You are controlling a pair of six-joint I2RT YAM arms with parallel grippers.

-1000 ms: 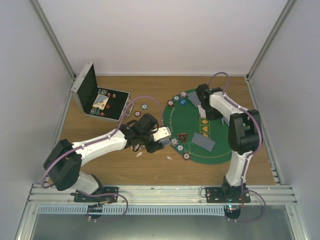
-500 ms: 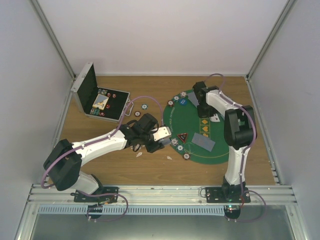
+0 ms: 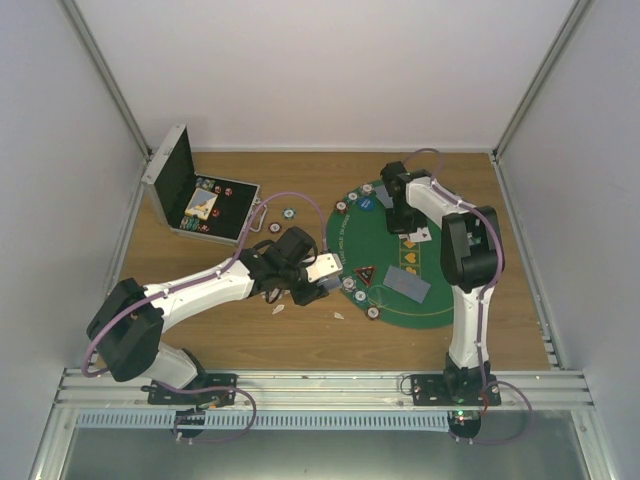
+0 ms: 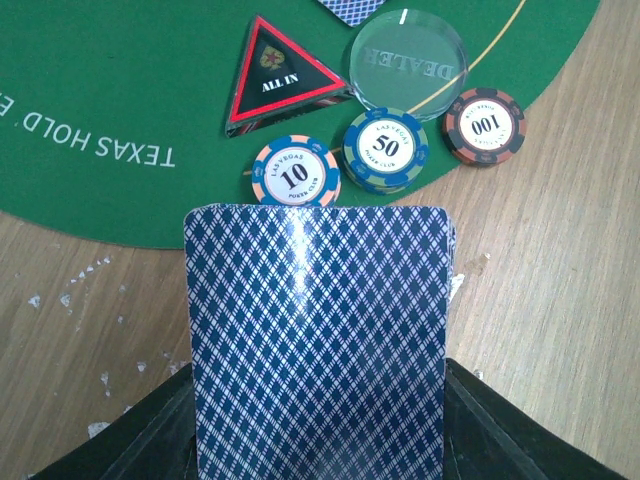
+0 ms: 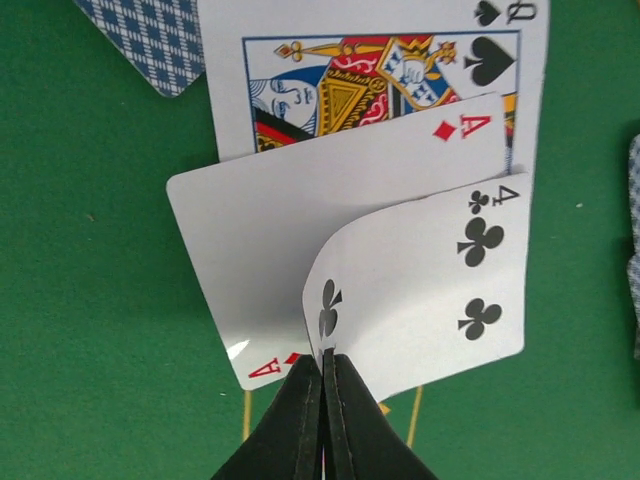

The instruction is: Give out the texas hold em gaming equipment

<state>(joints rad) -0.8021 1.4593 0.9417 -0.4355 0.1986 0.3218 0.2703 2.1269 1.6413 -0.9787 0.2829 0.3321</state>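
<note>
My left gripper (image 3: pixel 327 272) is shut on a deck of blue-backed playing cards (image 4: pixel 318 340), held over the wood just short of the green mat (image 4: pixel 120 90). Beyond the deck lie a 10 chip (image 4: pixel 295 174), a 50 chip (image 4: pixel 386 149), a 100 chip (image 4: pixel 485 125), a clear dealer button (image 4: pixel 408 62) and the red-black ALL IN token (image 4: pixel 277 78). My right gripper (image 5: pixel 322 372) is shut on a corner of the four of clubs (image 5: pixel 440 290). That card curls up over the ace of diamonds (image 5: pixel 300 220) and the queen of spades (image 5: pixel 370 70).
An open metal case (image 3: pixel 195 200) with more equipment stands at the back left, two chips (image 3: pixel 282 220) beside it. A face-down card (image 3: pixel 407 284) and a blue button (image 3: pixel 368 203) lie on the mat (image 3: pixel 440 300). White scraps (image 4: pixel 90 275) dot the wood.
The right arm has swung leftwards over the far part of the mat, still pinching its card. The left arm and its deck have not moved.
</note>
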